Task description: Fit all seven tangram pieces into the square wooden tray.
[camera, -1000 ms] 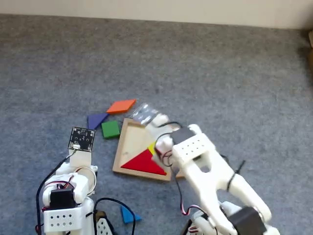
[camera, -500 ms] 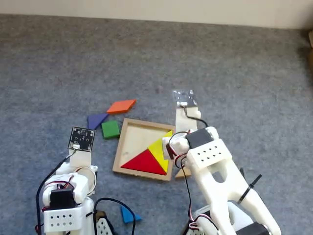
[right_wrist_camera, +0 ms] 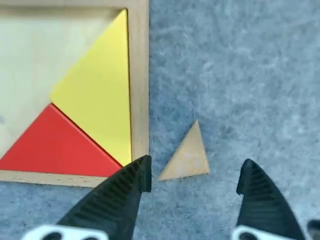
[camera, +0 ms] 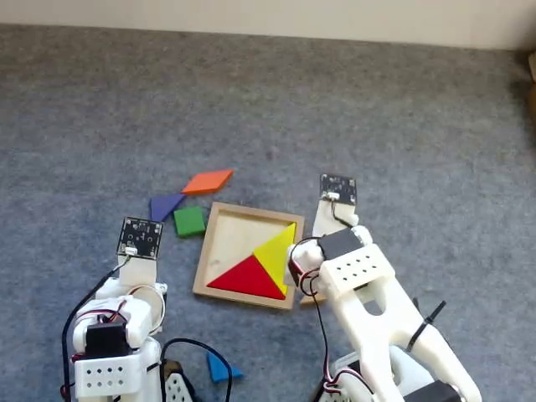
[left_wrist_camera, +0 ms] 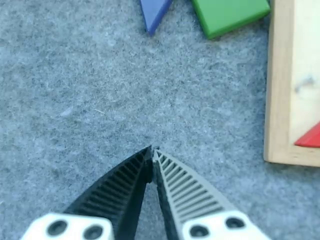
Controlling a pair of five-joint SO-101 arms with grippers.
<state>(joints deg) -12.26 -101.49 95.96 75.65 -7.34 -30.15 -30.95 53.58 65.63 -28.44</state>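
Our right hand [right_wrist_camera: 196, 167] has swung right, off the tray [camera: 206, 249]; its wrist view shows it open over a tan triangle [right_wrist_camera: 186, 157] just beside the tray's right rim. Our left hand [left_wrist_camera: 151, 150] is closed.

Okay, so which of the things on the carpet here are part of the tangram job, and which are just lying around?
Part of the job: wooden tray, red triangle and yellow triangle inside it, orange parallelogram, dark blue triangle, green square, light blue triangle, plain wooden triangle.

Just lying about: black cable near the light blue triangle, grey carpet.
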